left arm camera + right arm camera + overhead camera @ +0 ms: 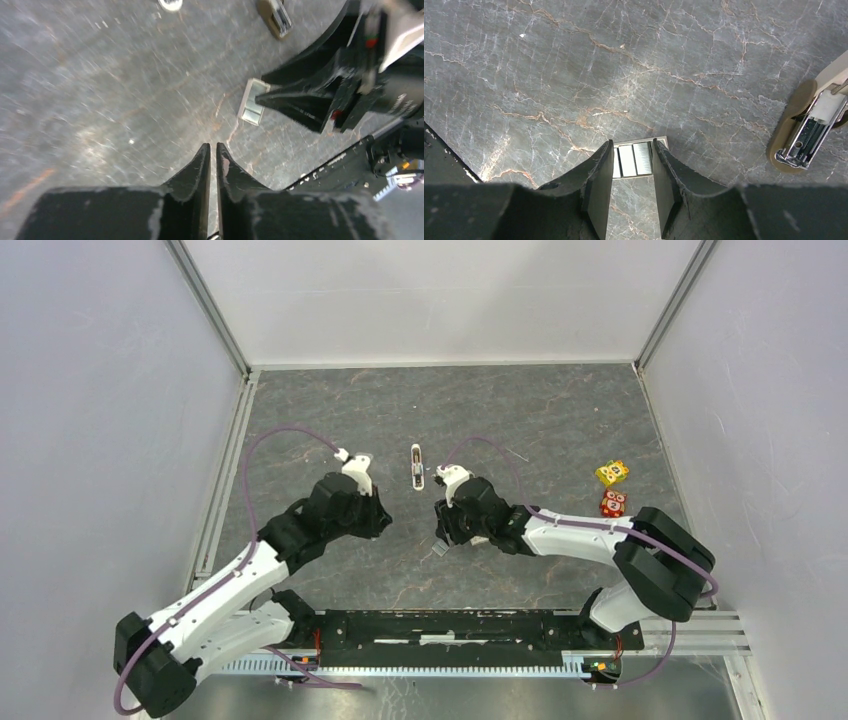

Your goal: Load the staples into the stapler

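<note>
Grey marble table [560, 420] under everything. The left gripper [212, 150] is basically pinched shut with nothing in it. The right gripper [632, 145] is partway open. The stapler [806, 132] lies popped open, off to the right of its fingertips. The staple box [634, 160] sits on the table beneath those fingers, so it isn't actually being squeezed. The silver staples [642, 157] are visible inside.

Dark veined desk [560, 410] in front of me carries: opened stapler [417, 466] mid-desk, staple box [438, 548] nearer me, yellow face cube [612, 472] and red face cube [612, 504] close together, right.
</note>
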